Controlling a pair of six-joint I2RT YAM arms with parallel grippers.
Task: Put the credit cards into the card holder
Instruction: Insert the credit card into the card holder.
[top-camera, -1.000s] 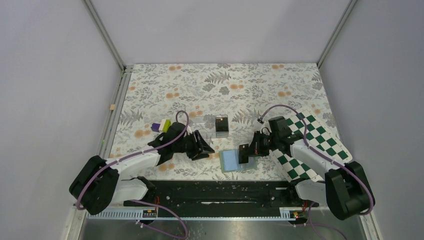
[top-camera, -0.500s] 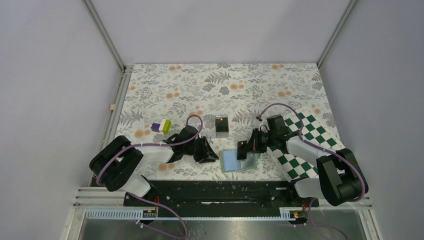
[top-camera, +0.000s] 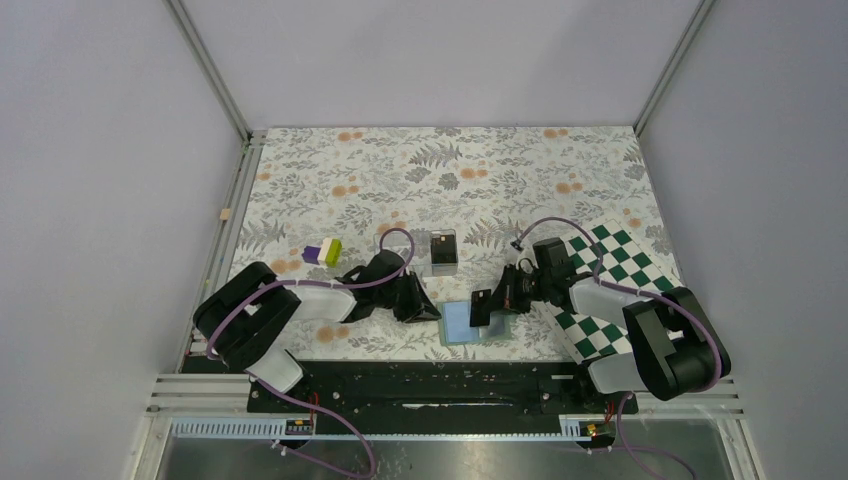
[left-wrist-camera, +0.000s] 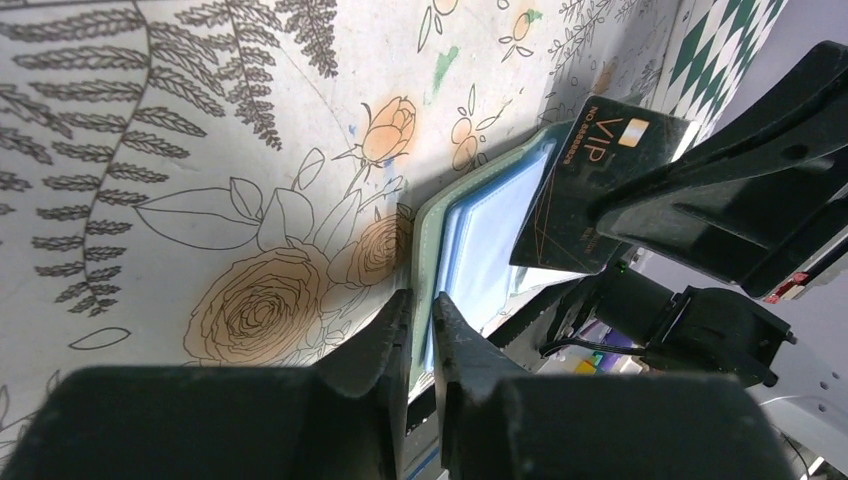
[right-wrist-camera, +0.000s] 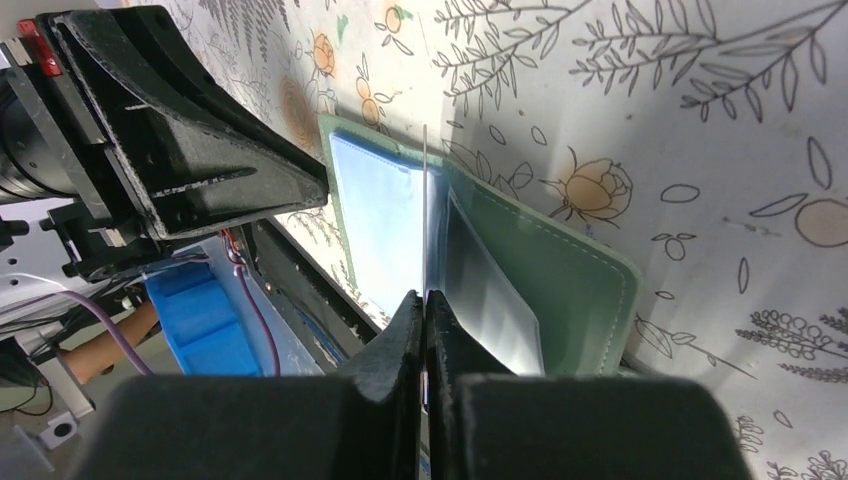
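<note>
The card holder (top-camera: 462, 323), a sage-green wallet, lies open near the front edge with its pale blue pockets up. My left gripper (top-camera: 428, 308) is shut on its left edge; in the left wrist view the fingertips (left-wrist-camera: 420, 305) pinch the green rim (left-wrist-camera: 428, 230). My right gripper (top-camera: 492, 303) is shut on a black credit card (top-camera: 482, 306), held upright over the wallet. The card (left-wrist-camera: 598, 180) reads VIP; in the right wrist view it is edge-on (right-wrist-camera: 425, 190) between the fingers (right-wrist-camera: 424, 300), above the pockets (right-wrist-camera: 380, 210). A second black card stands in the clear box (top-camera: 442, 250).
A green-and-white chequered board (top-camera: 625, 280) lies under my right arm. A small purple, white and green block (top-camera: 322, 252) sits left of centre. The black base rail (top-camera: 440, 385) runs just in front of the wallet.
My left arm has swung right and closed on the wallet's left edge. My right gripper has carried the card slightly left and lower over the open wallet.
</note>
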